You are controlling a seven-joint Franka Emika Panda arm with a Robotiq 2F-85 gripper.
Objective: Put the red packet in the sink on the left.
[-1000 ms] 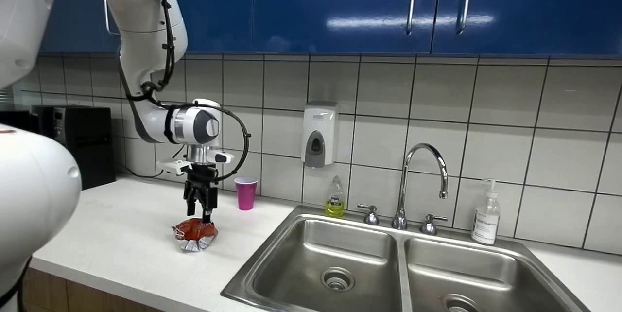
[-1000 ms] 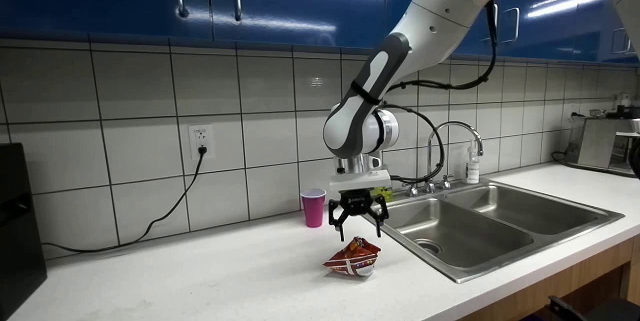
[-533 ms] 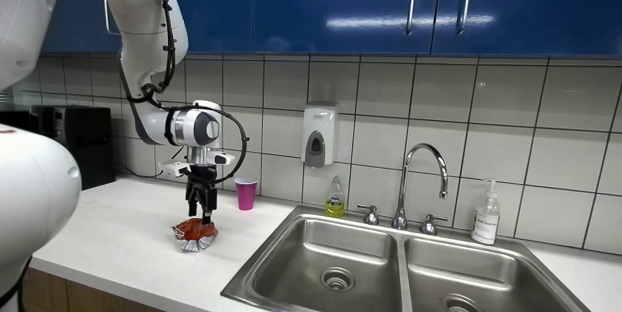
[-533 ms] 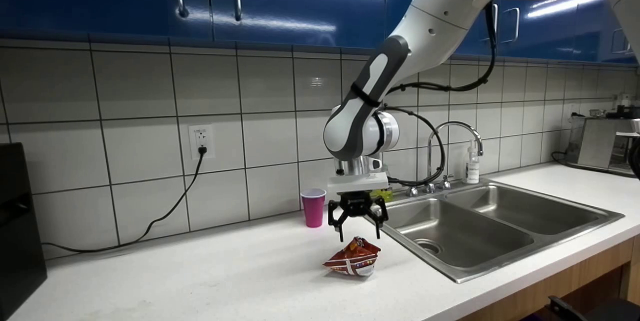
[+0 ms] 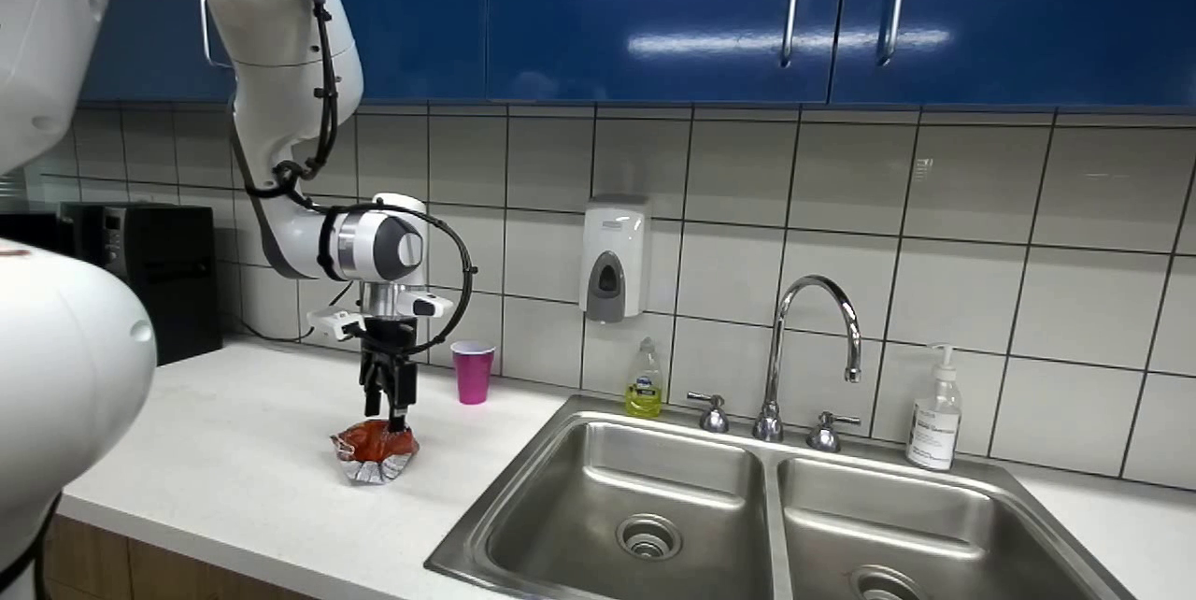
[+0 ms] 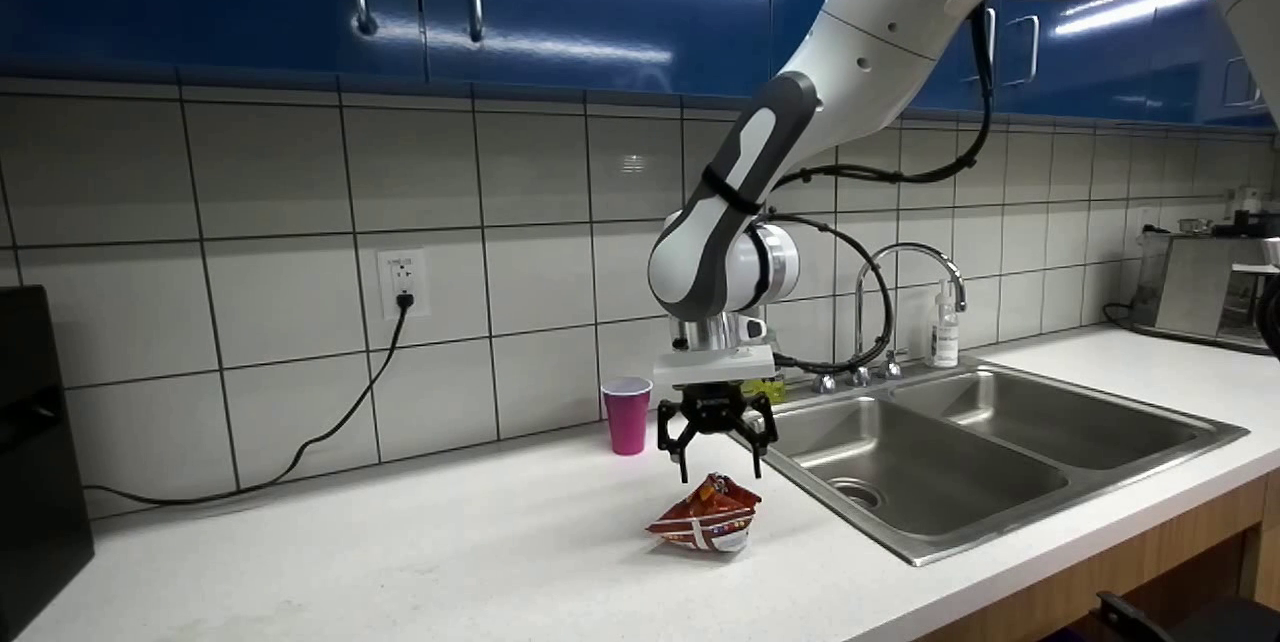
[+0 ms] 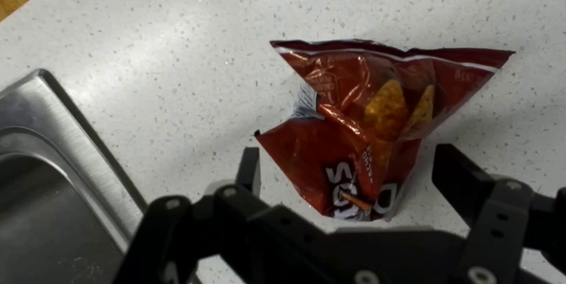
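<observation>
The red packet (image 5: 377,452) is a crumpled chip bag with white print and a silvery underside, lying on the white counter. It also shows in an exterior view (image 6: 708,520) and in the wrist view (image 7: 349,124). My gripper (image 5: 385,419) is open and empty, just above the packet, pointing down. Its fingers (image 6: 721,475) straddle the packet's top from above. In the wrist view the packet's lower part lies between the spread fingertips (image 7: 347,164), with gaps on both sides. The steel sink's left basin (image 5: 551,525) holds nothing; it also shows in an exterior view (image 6: 920,492).
A pink cup (image 5: 474,376) stands behind the gripper near the tiled wall. A soap bottle (image 5: 644,380), faucet (image 5: 775,366) and sanitizer bottle (image 5: 934,413) line the sink's back edge. The sink's raised rim (image 7: 84,151) lies beside the packet. Blue cabinets (image 5: 654,21) hang overhead.
My gripper has lowered very slightly toward the packet and stayed open. The packet has not moved.
</observation>
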